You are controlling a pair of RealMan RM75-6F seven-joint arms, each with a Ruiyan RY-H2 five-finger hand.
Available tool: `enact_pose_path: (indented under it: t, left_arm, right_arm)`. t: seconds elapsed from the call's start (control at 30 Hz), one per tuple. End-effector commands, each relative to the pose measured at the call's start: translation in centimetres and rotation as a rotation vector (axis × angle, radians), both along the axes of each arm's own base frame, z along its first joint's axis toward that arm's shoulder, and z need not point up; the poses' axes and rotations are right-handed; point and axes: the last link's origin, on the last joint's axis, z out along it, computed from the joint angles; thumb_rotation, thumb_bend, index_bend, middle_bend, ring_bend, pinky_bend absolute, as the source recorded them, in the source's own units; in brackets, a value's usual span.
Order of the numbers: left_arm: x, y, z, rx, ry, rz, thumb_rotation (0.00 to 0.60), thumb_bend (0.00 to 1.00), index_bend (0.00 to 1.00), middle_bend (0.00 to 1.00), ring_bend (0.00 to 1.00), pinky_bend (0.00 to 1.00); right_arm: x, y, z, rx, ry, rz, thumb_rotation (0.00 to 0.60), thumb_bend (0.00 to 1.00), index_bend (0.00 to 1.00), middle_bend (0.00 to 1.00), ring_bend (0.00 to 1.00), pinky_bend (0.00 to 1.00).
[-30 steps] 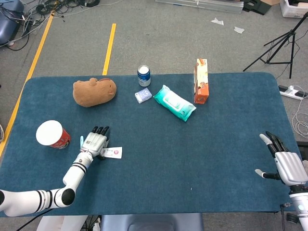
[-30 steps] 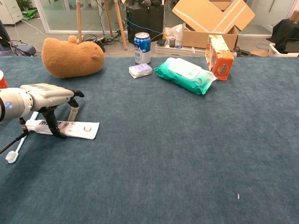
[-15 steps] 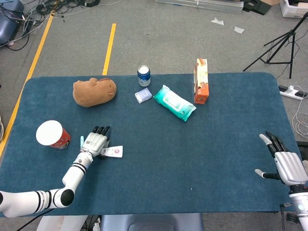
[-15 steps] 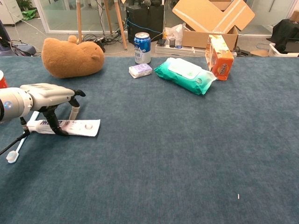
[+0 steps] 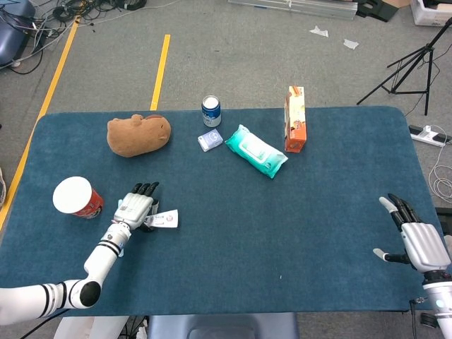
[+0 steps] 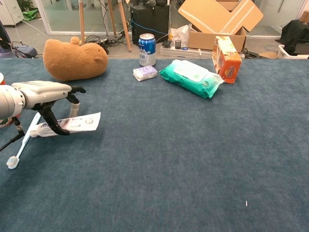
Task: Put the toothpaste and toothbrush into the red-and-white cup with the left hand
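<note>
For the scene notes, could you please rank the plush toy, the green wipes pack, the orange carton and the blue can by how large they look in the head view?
1. plush toy
2. green wipes pack
3. orange carton, close to the wipes pack, so that order is unsure
4. blue can

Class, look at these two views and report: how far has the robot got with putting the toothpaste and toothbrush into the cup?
Done: nothing; the cup holds neither item. In hand: the left hand grips the toothpaste, which in the chest view looks lifted off the table, while the toothbrush still lies on the table. Left: carry both to the cup and drop them in. The right hand waits, open.
</note>
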Motion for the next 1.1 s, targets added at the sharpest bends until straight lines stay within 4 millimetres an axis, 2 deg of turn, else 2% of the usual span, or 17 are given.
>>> enact_pose_path:
  t: [0.03, 0.63, 1.1]
  left_arm:
    - [0.1, -0.1, 0.7, 0.014, -0.033, 0.008, 0.6, 0.39, 0.63, 0.0, 0.0, 0.0]
    - [1.0, -0.8, 3.9, 0.051, -0.231, 0.076, 0.6, 0.39, 0.65, 0.0, 0.0, 0.0]
    - [3.3, -1.1, 6.4, 0.065, -0.383, 0.084, 0.6, 0.39, 0.66, 0.0, 0.0, 0.0]
  right_arm:
    - [0.0, 0.0, 0.0, 0.001, 0.001, 0.0, 0.6, 0.0, 0.0, 0.0, 0.0, 0.35]
    - [0.1, 0.0, 0.1, -0.006, -0.003, 0.002, 0.6, 0.0, 0.0, 0.0, 0.0, 0.35]
    - [0.4, 0.2, 0.0, 0.003, -0.019, 0.012, 0.6, 0.0, 0.0, 0.0, 0.0, 0.35]
